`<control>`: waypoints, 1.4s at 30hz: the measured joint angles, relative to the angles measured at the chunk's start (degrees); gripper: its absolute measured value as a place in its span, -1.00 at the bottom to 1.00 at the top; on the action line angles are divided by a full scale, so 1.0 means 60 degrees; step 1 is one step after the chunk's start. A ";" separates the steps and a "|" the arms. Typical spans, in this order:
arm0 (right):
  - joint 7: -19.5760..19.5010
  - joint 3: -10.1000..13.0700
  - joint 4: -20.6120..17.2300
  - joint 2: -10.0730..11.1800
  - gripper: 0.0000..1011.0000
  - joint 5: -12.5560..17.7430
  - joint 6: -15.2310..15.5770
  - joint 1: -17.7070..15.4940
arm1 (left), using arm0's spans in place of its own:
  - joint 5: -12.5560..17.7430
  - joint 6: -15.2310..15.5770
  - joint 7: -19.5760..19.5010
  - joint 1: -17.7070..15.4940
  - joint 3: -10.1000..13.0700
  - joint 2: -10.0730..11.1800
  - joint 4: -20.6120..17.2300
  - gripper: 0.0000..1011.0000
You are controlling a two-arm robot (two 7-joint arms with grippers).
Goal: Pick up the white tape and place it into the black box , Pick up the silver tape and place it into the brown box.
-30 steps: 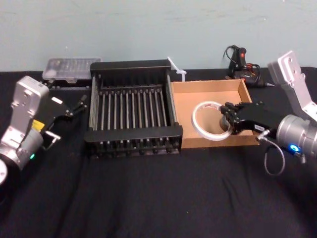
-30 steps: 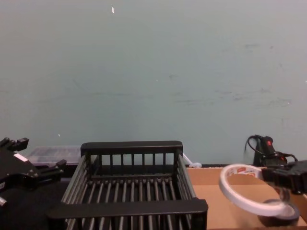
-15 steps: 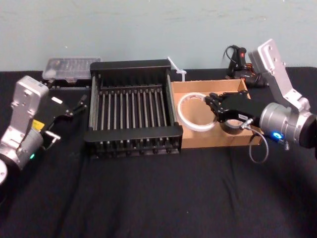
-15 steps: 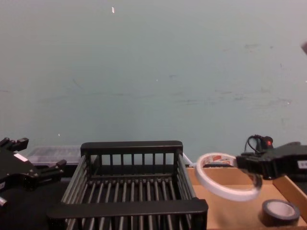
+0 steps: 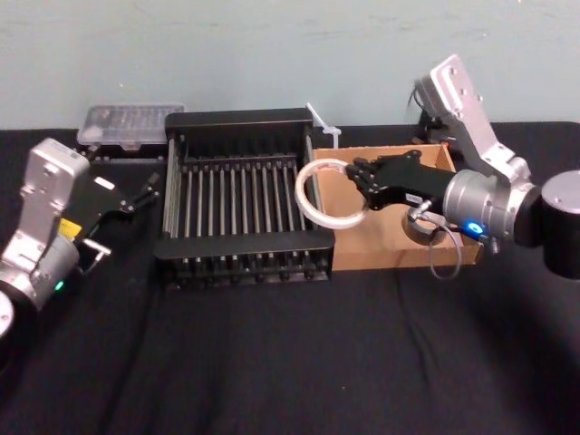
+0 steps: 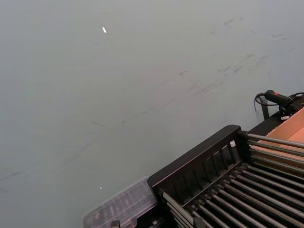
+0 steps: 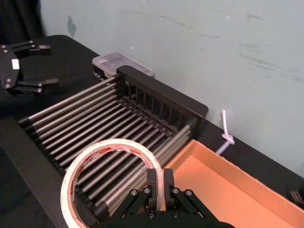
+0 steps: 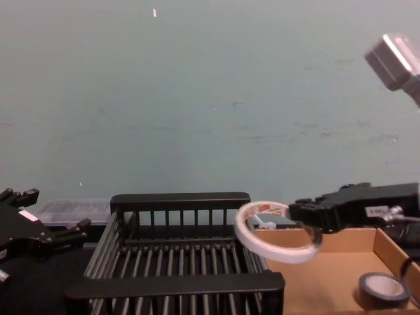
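My right gripper [image 5: 355, 181] is shut on the white tape [image 5: 302, 198], a thin white ring held tilted in the air. The ring hangs over the right rim of the black box [image 5: 237, 245], partly over its slatted floor. In the right wrist view the white tape [image 7: 114, 143] sits above the crate's bars [image 7: 90, 118], pinched by the fingers [image 7: 153, 183]. The silver tape [image 8: 382, 291] lies flat on the floor of the brown box [image 5: 381, 256], near its right end. My left gripper [image 5: 122, 222] stays open, parked left of the crate.
A clear plastic case [image 5: 124, 124] lies behind the crate's left corner. A white zip tie [image 5: 323, 124] and a black tool with cables [image 5: 435, 113] sit behind the boxes. Black cloth [image 5: 290, 353] covers the table in front.
My right gripper has carried the white tape leftward, from above the brown box to over the black box's right rim. The silver tape is now uncovered. The left arm has not moved.
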 joint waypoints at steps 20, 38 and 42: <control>0.0353 -0.0650 0.1120 -0.0791 -0.81 -0.0402 -0.0239 0.0960 | 0.0000 0.0000 0.0000 0.0000 0.0000 0.0000 0.0000 0.98; 0.0469 -0.0813 0.2209 -0.1372 -0.81 -0.0608 -0.0485 0.1530 | 0.0000 0.0000 0.0000 -0.0001 0.0000 0.0000 0.0000 0.98; 0.0484 -0.0822 0.2291 -0.1414 -0.81 -0.0642 -0.0534 0.1563 | 0.0000 0.0000 0.0000 0.0000 0.0000 0.0000 0.0000 0.98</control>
